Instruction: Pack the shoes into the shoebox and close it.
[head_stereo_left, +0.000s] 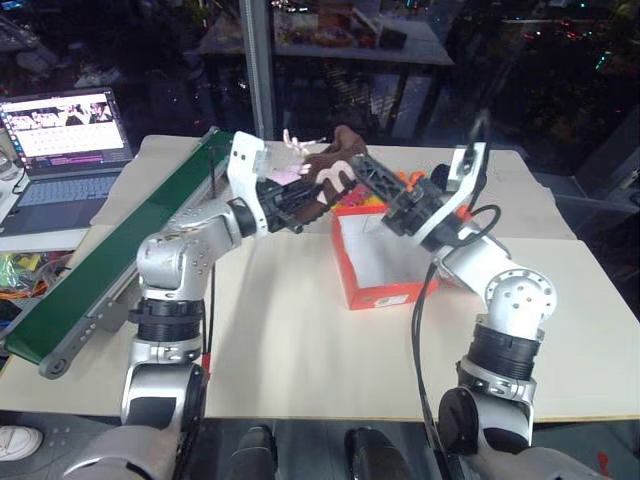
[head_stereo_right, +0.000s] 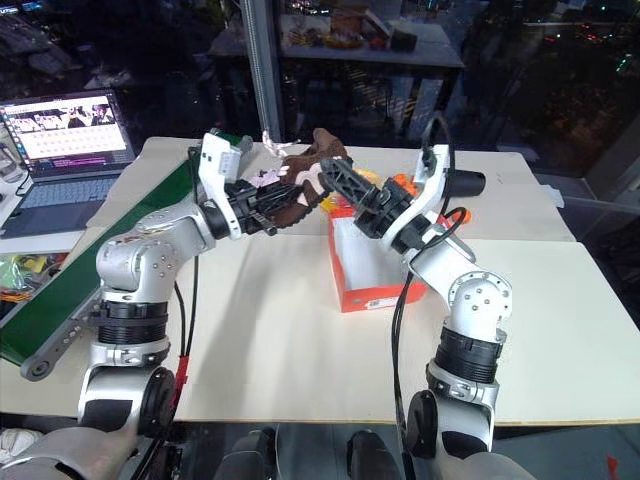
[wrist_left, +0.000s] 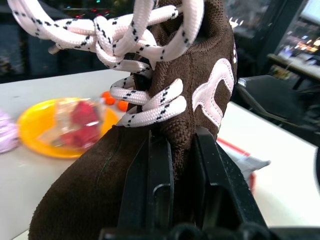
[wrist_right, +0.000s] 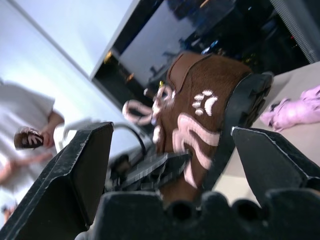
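Observation:
A dark-brown fuzzy shoe (head_stereo_left: 328, 176) with a cream side mark and cream laces hangs in the air above the table, just past the far left corner of the shoebox. My left gripper (wrist_left: 182, 145) is shut on it, with the black fingers (wrist_left: 152, 175) pinching the shoe's body below the laces. The red-orange shoebox (head_stereo_left: 385, 296) stands open on the table and shows its white inside. My right gripper (wrist_right: 172, 134) is open, raised over the box, and points at the shoe (wrist_right: 200, 115) from the right. Its fingers are apart from the shoe.
A yellow plate (wrist_left: 37, 132) with a wrapped red item lies on the table behind the shoe, next to a pale pink bundle (wrist_right: 295, 112). A long green board (head_stereo_left: 120, 250) lies along the table's left side, by a laptop (head_stereo_left: 65, 140). A person in a white top (wrist_right: 27, 115) stands in the background.

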